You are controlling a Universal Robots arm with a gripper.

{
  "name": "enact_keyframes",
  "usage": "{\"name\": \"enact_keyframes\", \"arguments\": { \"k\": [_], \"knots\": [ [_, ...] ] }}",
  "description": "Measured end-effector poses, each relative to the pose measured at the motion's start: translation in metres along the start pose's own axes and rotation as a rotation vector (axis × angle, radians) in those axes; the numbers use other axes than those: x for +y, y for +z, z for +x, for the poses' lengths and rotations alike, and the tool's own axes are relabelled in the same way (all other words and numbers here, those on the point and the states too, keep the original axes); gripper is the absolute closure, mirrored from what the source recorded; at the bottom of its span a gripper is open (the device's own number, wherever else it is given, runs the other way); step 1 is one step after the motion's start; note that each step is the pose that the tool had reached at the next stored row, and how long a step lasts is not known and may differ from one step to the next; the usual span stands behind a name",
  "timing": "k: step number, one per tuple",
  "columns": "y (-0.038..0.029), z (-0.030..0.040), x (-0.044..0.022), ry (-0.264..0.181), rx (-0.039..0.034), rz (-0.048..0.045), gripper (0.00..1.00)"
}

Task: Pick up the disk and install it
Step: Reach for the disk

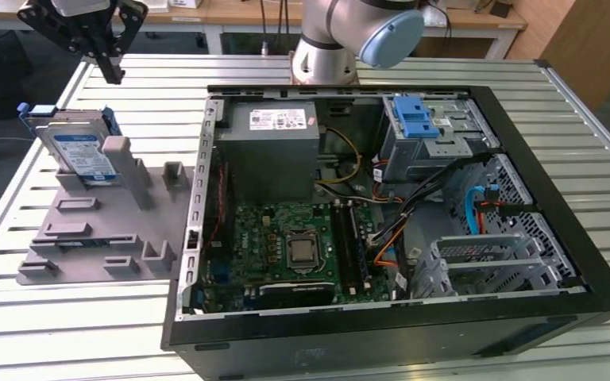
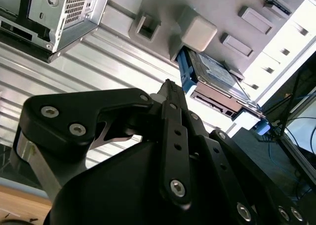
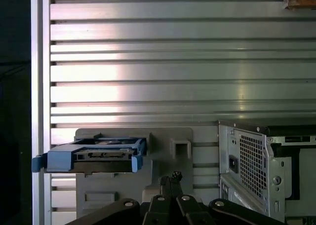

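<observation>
The disk (image 1: pixel 77 151) is a silver drive with a blue-and-white label and a blue frame. It stands on edge in a slot of the grey holder plate (image 1: pixel 93 230) at the exterior view's left. My gripper (image 1: pixel 114 75) hangs above and behind it, apart from it, fingers shut together with nothing between them. In the second wrist view the disk (image 2: pixel 212 69) lies beyond the shut gripper (image 2: pixel 170 87). In the first wrist view the disk (image 3: pixel 94 153) shows edge-on beside the gripper (image 3: pixel 170 178).
An open computer case (image 1: pixel 559 238) lies on the slatted metal table (image 1: pixel 61 317), with a grey power supply box (image 1: pixel 273 143), motherboard (image 1: pixel 295 246) and a metal drive cage with a blue latch (image 1: pixel 416 119). The arm's base (image 1: pixel 332 48) stands behind the case.
</observation>
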State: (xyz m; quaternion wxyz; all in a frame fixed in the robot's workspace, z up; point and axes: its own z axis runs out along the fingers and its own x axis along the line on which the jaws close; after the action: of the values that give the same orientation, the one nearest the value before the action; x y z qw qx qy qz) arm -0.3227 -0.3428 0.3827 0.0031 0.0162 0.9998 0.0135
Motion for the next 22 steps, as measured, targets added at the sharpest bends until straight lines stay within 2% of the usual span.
{"name": "enact_keyframes", "arguments": {
  "k": [10, 17, 22],
  "knots": [
    [0.0022, 0.0221, -0.0007, 0.000, 0.0000, 0.0000, 0.89],
    [0.0022, 0.0241, -0.0008, 0.000, 0.0001, 0.0000, 0.89],
    [0.0026, 0.0326, -0.0011, 0.000, 0.0000, 0.0000, 0.89]
  ]
}}
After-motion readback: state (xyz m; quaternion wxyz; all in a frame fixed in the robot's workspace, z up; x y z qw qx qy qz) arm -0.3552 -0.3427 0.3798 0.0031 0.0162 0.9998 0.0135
